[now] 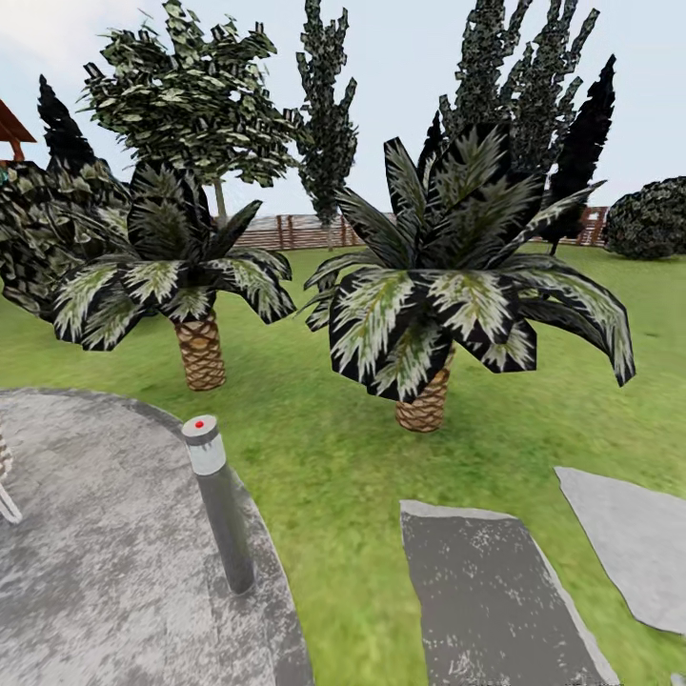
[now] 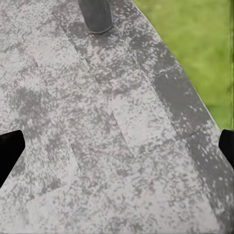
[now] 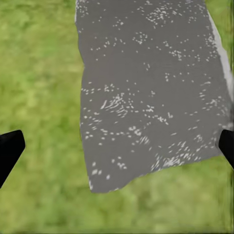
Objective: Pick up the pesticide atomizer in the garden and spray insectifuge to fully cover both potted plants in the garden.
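Curving paving [image 1: 95, 572] edge meets lawn [image 1: 333, 457]; bollard [image 1: 219, 505] stands there.

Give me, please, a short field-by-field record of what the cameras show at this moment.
setting: garden lawn with fence behind
plants: two palms, tall trees beyond
paving: round mottled paving; grey slabs in grass
post: grey bollard with red dot, at paving edge
left gripper: open, above paving
right gripper: open, above slab
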Tool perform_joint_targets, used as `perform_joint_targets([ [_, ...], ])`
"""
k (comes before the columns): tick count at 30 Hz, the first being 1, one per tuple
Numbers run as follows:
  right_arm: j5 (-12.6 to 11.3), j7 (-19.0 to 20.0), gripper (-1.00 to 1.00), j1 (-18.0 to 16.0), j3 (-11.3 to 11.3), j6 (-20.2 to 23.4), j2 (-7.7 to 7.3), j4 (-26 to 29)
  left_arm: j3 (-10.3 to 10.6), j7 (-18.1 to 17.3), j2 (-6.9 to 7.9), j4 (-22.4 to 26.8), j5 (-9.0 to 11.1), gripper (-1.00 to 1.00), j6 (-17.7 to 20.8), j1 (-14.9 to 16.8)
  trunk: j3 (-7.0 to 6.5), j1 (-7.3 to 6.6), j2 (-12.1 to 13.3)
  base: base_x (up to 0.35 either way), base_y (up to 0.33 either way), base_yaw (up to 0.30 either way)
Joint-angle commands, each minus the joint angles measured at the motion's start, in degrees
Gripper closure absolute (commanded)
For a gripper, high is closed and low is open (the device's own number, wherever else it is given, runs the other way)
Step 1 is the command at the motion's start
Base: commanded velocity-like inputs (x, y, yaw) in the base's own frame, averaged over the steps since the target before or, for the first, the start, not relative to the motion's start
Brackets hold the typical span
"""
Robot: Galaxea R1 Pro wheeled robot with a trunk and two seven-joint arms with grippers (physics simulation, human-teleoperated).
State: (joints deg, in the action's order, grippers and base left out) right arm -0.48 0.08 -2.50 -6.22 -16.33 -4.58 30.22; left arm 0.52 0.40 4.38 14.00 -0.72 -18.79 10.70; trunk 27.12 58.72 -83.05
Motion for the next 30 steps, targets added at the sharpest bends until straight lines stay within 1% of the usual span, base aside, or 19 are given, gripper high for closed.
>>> perform_joint_targets([
  [1, -0.05, -0.03, -1.00, -0.05, -0.02, -0.20, 0.01, -0.08, 0.04, 0.04, 0.03, -0.02, -0.07, -1.00, -0.19, 0.02, 0.13, 0.01, -0.03, 0.112, -0.270, -0.210],
  [4, -0.05, -0.13, -1.00, -0.05, 0.00, -0.20, 0.01, -0.08, 0.01, 0.10, 0.22, -0.02, -0.07, -1.00, -0.19, 0.00, 0.29, 0.01, -0.03, 0.115, -0.270, -0.154],
  [10, 0.03, -0.23, -1.00, -0.05, 0.06, -0.20, 0.01, -0.12, 0.00, 0.13, 0.35, -0.02, -0.07, -1.00, -0.19, -0.06, 0.37, 0.01, -0.03, 0.117, -0.270, -0.040],
  [12, 0.02, -0.25, -1.00, -0.05, 0.02, -0.20, 0.01, -0.12, 0.00, 0.13, 0.36, -0.02, -0.07, -1.00, -0.19, -0.06, 0.37, 0.01, -0.03, 0.117, -0.270, -0.162],
  [22, -0.03, -0.25, -1.00, -0.05, -0.02, -0.20, 0.01, -0.16, 0.00, 0.13, 0.37, -0.02, -0.07, -1.00, -0.27, -0.08, 0.37, 0.01, -0.03, 0.126, -0.266, -0.276],
  [30, -0.03, -0.23, -1.00, -0.05, -0.02, -0.20, 0.01, -0.16, -0.05, 0.21, 0.29, 0.02, -0.01, -1.00, -0.24, -0.07, 0.37, 0.01, -0.03, 0.214, -0.174, -0.294],
])
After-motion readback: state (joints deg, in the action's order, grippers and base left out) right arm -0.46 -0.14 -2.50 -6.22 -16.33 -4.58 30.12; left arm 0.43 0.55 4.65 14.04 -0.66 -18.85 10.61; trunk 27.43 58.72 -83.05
